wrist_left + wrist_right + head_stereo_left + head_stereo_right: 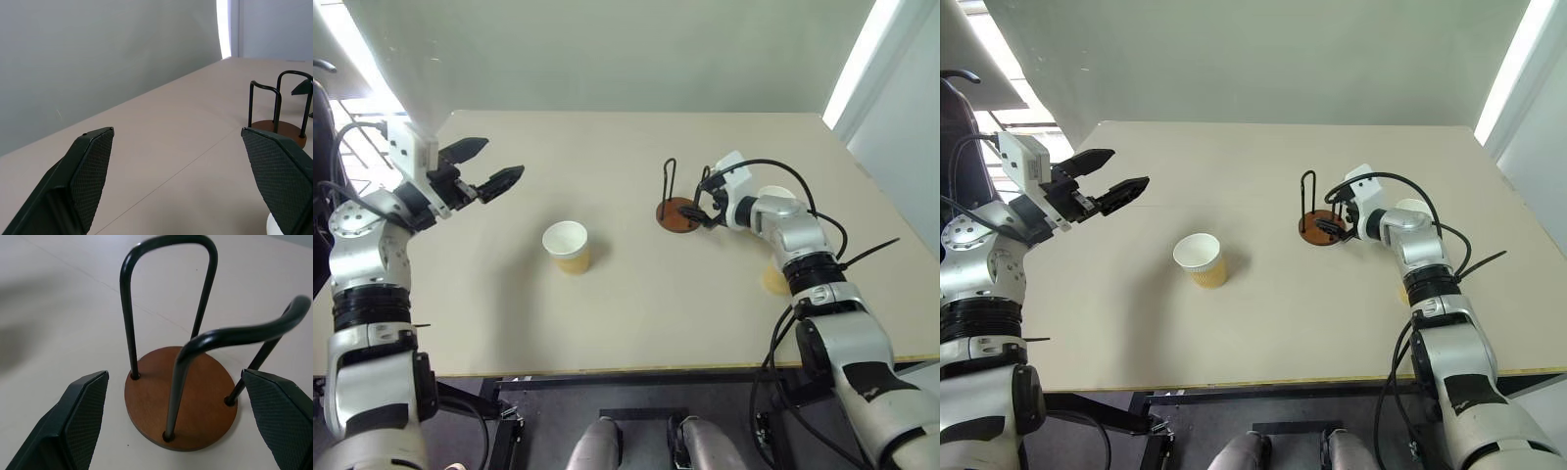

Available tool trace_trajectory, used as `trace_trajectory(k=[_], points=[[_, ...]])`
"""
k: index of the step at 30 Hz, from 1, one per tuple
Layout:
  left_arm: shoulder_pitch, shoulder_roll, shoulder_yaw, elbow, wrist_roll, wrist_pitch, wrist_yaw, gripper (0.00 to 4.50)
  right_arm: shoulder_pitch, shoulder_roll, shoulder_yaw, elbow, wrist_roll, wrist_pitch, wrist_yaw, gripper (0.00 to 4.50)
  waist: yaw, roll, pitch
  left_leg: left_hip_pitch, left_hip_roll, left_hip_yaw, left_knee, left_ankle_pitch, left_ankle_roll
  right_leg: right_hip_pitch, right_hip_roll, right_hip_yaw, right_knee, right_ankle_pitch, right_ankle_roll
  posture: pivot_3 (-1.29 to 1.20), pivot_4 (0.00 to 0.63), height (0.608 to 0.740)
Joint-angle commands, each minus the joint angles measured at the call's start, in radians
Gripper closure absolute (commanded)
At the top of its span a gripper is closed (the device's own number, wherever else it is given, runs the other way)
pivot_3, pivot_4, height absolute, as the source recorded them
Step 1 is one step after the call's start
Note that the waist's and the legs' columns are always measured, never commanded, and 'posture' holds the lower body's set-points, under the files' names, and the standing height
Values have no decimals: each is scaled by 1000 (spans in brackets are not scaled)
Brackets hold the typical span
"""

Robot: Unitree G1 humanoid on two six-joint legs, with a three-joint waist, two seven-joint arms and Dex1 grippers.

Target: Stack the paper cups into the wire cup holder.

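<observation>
Closest in the head view, one paper cup (567, 245) stands upright mid-table, between both arms; the spread, empty left gripper (481, 166) hovers nearer it. Right wrist view: the spread right gripper (181, 421) straddles the empty wire cup holder (182, 401).

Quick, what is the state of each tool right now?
Left tool: open, holding nothing, raised above the table.
Right tool: open, empty, at the wire cup holder.

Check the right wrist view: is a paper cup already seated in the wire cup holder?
No: the wire cup holder shows a bare wooden base between its two black loops, with no cup inside.
</observation>
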Motion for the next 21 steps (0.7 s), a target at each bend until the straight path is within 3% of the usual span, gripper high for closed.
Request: trace_trajectory(k=[1,7,10,12,21], points=[[-12,24,22,-43,-6,-3,5,0,-11,-1,-4,0,-4,-26,-14,33,0,0,0,0,0,0,0,0,0,0,0,0,0,0,0,0,150,740],[-12,27,20,-48,-7,2,5,0,-13,1,-8,15,-3,-33,-19,33,0,-2,0,0,0,0,0,0,0,0,0,0,0,0,0,0,150,740],[-10,27,20,-52,-7,5,5,0,-18,6,-11,27,-3,-36,-30,556,0,-2,0,-1,0,0,0,-1,0,-2,0,0,1,-4,-6,0,150,740],[-8,28,20,-54,-7,6,6,0,-21,9,-12,32,-1,-35,-34,1210,0,-2,0,-1,0,0,0,-1,0,-2,0,0,1,0,0,0,150,740],[-6,34,18,-44,-5,11,-6,0,-23,11,-12,37,12,-18,-5,4348,0,-2,0,-1,0,0,0,-1,0,-2,0,0,1,0,0,0,150,740]])
